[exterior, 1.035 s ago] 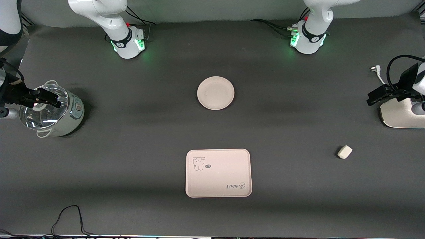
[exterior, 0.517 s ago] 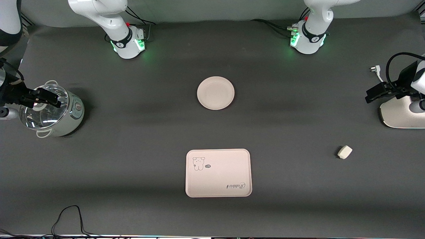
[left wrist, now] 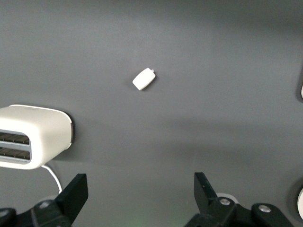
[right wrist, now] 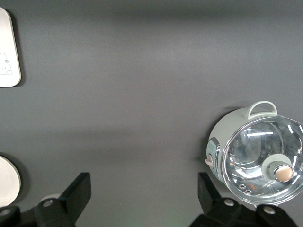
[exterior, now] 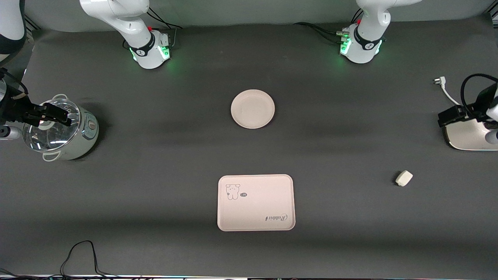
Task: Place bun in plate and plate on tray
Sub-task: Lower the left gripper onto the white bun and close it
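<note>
On the dark worktop (exterior: pixel 155 155) the bun (exterior: pixel 404 178) is seen alone toward the left arm's end, well apart from the plate (exterior: pixel 253 109) and the tray (exterior: pixel 255 202). The plate is placed near the middle, farther from the front camera than the tray, and nothing is seen on it. The left tool (left wrist: pixel 137 191) is held wide open over the toaster (exterior: pixel 467 136), with nothing between its fingers. The right tool (right wrist: pixel 142 194) is also held open and without load, over the pot (exterior: pixel 62 130) with a glass lid at the right arm's end.
</note>
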Robot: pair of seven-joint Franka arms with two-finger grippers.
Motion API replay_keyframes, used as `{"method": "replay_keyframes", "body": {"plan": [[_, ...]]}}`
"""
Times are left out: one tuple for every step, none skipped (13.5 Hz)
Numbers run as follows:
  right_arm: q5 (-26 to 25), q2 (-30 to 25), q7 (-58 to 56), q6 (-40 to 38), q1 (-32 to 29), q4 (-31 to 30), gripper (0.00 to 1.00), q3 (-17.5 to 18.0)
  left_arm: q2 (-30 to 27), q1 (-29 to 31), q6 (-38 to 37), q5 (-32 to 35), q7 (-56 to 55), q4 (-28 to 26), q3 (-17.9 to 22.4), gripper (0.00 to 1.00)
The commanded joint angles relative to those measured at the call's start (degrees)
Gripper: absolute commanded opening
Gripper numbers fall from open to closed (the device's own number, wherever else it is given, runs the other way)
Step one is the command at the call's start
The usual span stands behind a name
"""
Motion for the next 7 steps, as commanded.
{"method": "replay_keyframes", "body": {"plan": [[-0.83, -0.8, -1.07, 0.79, 0.18, -0.73, 1.0, -0.07, 7.85, 0.52, -1.66, 0.68, 3.85, 7.74, -0.43, 1.0], [-0.83, -0.8, -1.07, 0.79, 0.18, -0.73, 1.0, -0.07, 11.18, 0.52, -1.66, 0.59, 5.7, 10.46, -0.34, 1.0], [-0.83, -0.8, -1.07, 0.79, 0.18, -0.73, 1.0, -0.07, 14.35, 0.69, -1.4, 0.5, 6.42, 12.58, -0.34, 1.0], [-0.83, -0.8, -1.07, 0.79, 0.18, -0.73, 1.0, -0.07, 16.38, 1.74, 0.08, 0.07, 6.42, 13.12, -0.34, 1.0], [-0.83, -0.8, -1.07, 0.79, 0.18, -0.73, 1.0, -0.07, 17.36, 1.92, 2.53, 0.06, 6.51, 12.6, -0.34, 1.0], [-0.74, -0.8, -1.07, 0.79, 0.18, -0.73, 1.0, -0.16, 18.85, 1.93, 5.69, 0.15, 7.12, 11.12, -0.34, 1.0], [-0.83, -0.8, -1.07, 0.79, 0.18, -0.81, 1.0, -0.07, 18.95, 2.01, 8.33, 0.15, 7.39, 7.8, -0.25, 1.0]]}}
